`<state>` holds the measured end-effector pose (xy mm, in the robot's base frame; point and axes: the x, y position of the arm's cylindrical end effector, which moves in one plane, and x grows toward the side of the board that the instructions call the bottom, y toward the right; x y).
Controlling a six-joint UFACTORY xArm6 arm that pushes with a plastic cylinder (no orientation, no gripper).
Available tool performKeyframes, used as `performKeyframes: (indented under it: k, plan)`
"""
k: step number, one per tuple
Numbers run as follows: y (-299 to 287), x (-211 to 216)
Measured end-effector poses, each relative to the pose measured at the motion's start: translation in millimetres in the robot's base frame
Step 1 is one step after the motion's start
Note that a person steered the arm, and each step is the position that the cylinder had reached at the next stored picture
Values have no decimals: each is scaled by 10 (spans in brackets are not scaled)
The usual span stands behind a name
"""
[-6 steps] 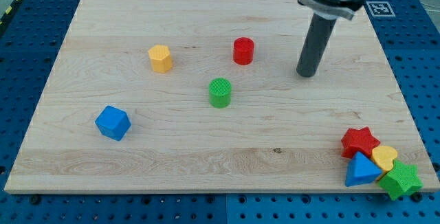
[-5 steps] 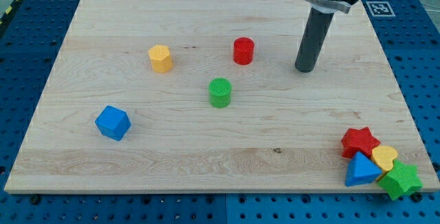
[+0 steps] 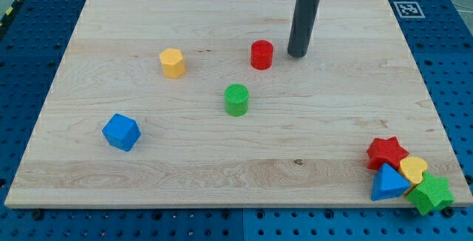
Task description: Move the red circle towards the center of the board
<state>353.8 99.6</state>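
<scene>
The red circle [image 3: 261,54] is a short red cylinder standing on the wooden board [image 3: 148,152], a little above the board's middle. My tip [image 3: 298,53] rests on the board just to the right of the red circle, with a small gap between them. The dark rod rises from the tip to the view's top edge. A green circle [image 3: 236,99] stands below and slightly left of the red circle, near the board's centre.
A yellow hexagon [image 3: 172,62] stands left of the red circle. A blue cube [image 3: 121,131] sits at the lower left. A red star [image 3: 386,153], blue triangle [image 3: 388,182], yellow heart [image 3: 414,169] and green star [image 3: 431,194] cluster in the lower right corner.
My tip has moved left and slightly up the view, from well right of the red circle to close beside its right side. No block has moved.
</scene>
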Motion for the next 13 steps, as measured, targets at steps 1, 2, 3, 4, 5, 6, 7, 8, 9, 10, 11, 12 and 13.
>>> performKeyframes:
  k: [1, 2, 3, 4, 5, 6, 7, 8, 9, 10, 11, 12, 13]
  plan:
    - [-79, -166]
    - [-102, -198]
    - [-539, -139]
    - [-858, -128]
    - [-858, -128]
    - [-890, -126]
    - [-884, 149]
    - [-779, 484]
    - [-609, 701]
    - [-539, 701]
    - [-657, 693]
    - [-949, 375]
    - [-1028, 91]
